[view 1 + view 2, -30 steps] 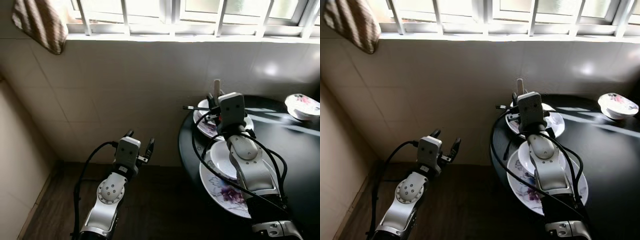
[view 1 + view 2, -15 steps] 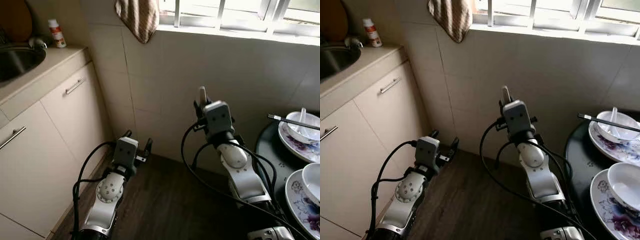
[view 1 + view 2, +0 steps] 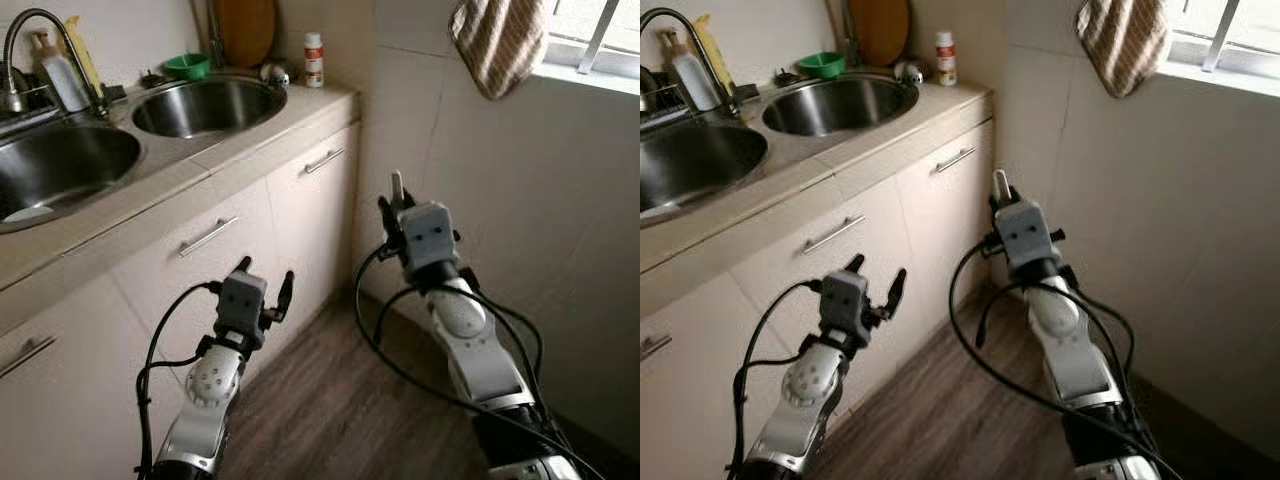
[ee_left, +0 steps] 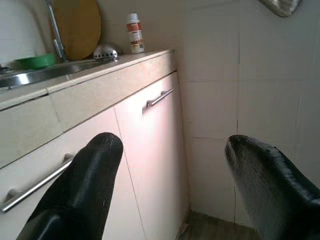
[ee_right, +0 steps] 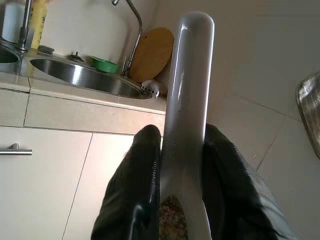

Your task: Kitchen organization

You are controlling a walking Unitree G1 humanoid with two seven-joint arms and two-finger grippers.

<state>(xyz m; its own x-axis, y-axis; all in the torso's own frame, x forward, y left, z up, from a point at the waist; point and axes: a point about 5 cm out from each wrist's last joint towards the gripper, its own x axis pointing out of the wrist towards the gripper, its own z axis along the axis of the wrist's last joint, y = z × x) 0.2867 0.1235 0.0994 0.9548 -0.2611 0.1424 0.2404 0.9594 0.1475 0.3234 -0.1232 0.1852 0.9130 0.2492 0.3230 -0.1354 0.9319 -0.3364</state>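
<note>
My right gripper (image 3: 397,208) is raised in front of me, shut on a white ceramic spoon (image 5: 187,100) whose handle (image 3: 396,186) sticks up between the black fingers (image 5: 135,190). Down to its left, my left gripper (image 3: 265,278) stands open and holds nothing, close to the cream cabinet doors (image 4: 150,150). A steel double sink sits in the counter on the left, with one round basin (image 3: 205,105) farther off and a second basin (image 3: 60,165) nearer. A curved faucet (image 3: 30,30) rises behind the basins.
A green bowl (image 3: 188,66), a small white bottle (image 3: 314,60) and a wooden board (image 3: 245,28) stand behind the sink. A striped towel (image 3: 497,45) hangs at the window sill on the right. A tiled wall is ahead. Dark wooden floor (image 3: 330,410) lies below.
The camera has swung left: the black table with its plates has left the picture and the counter with the sinks has come in. Both grippers keep their poses, the right still holding the spoon.
</note>
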